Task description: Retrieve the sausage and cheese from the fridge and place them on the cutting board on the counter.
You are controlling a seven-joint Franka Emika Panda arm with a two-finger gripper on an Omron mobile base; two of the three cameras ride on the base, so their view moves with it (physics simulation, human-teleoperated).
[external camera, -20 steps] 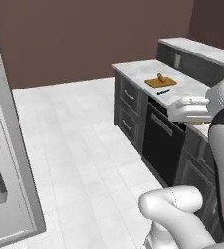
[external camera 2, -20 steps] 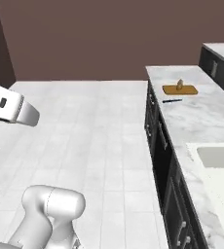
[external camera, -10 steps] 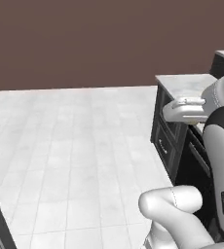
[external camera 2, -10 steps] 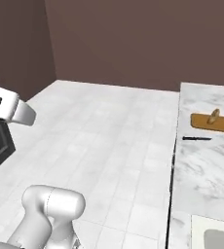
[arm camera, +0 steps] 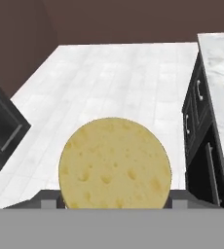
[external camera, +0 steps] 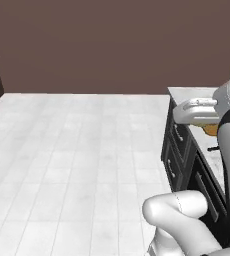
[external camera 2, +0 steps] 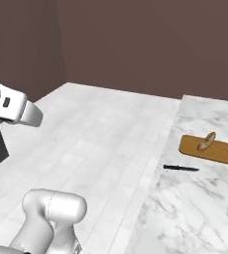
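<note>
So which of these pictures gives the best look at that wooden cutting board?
The right base view: the whole cutting board lies in plain sight on the marble counter, with a tan bread-like piece on it and a dark knife beside it. The hand view catches just one corner at its right edge, and the left base view just an orange sliver behind the arm.

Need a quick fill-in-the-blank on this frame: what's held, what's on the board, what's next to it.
1. The end effector holds the round yellow ____.
2. A tan bread-like piece lies on the ____ board.
3. The thin black utensil lies on the marble counter, ____ the cutting board.
4. The floor is made of white ____.

Missing words: cheese; cutting; beside; tiles
</note>
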